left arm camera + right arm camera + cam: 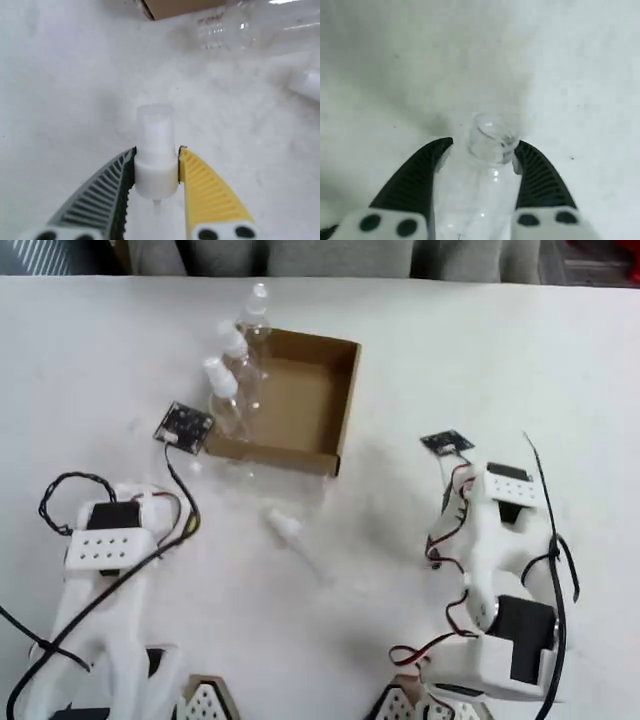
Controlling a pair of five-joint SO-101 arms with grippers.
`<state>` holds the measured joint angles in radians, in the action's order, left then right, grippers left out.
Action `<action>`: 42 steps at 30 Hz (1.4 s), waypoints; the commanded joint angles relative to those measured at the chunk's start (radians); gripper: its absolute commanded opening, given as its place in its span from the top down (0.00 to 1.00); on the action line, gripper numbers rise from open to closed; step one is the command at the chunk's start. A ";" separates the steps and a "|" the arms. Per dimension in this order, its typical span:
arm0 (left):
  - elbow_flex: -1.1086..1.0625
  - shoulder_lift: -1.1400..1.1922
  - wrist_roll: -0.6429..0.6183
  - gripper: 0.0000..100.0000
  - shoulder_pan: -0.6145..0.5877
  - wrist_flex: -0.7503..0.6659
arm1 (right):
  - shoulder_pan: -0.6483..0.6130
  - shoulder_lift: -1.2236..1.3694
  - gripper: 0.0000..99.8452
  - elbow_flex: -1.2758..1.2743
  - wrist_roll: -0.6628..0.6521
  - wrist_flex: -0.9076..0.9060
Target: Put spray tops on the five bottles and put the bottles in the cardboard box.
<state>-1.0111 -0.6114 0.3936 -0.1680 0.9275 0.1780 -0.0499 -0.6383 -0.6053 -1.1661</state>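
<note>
We see the open brown cardboard box (305,400) on the desk. Three clear capped bottles (235,365) stand upright in a row along its nine o'clock wall. At the box's six o'clock a loose spray top (288,528) lies on its side, its tube pointing toward five o'clock. The left gripper (156,150) clamps a white spray top (156,172). The right gripper (485,144) clasps an uncapped clear bottle (485,190).

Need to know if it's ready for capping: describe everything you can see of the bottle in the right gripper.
The bottle looks like clear, see-through plastic, with a round body narrowing to a short neck. The neck is open, with no spray top on it. The right gripper is shut on it just below the neck, one black jaw on each side. The mouth points away from the wrist, over the white table. Whether it touches the table cannot be told.
</note>
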 commanded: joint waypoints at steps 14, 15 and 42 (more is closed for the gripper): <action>-0.021 -0.028 -0.005 0.98 -0.004 -0.051 | 0.381 0.047 0.98 0.393 0.025 -0.124; -0.021 -0.028 -0.005 0.98 -0.004 -0.051 | 0.401 0.062 0.98 0.381 0.025 -0.091; -0.021 -0.028 -0.005 0.98 -0.004 -0.049 | 0.552 0.274 0.72 0.400 0.098 -0.016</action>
<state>-1.0388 -0.6114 0.3936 -0.1680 0.8953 0.6828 0.2908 -0.2593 -0.5577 -1.1554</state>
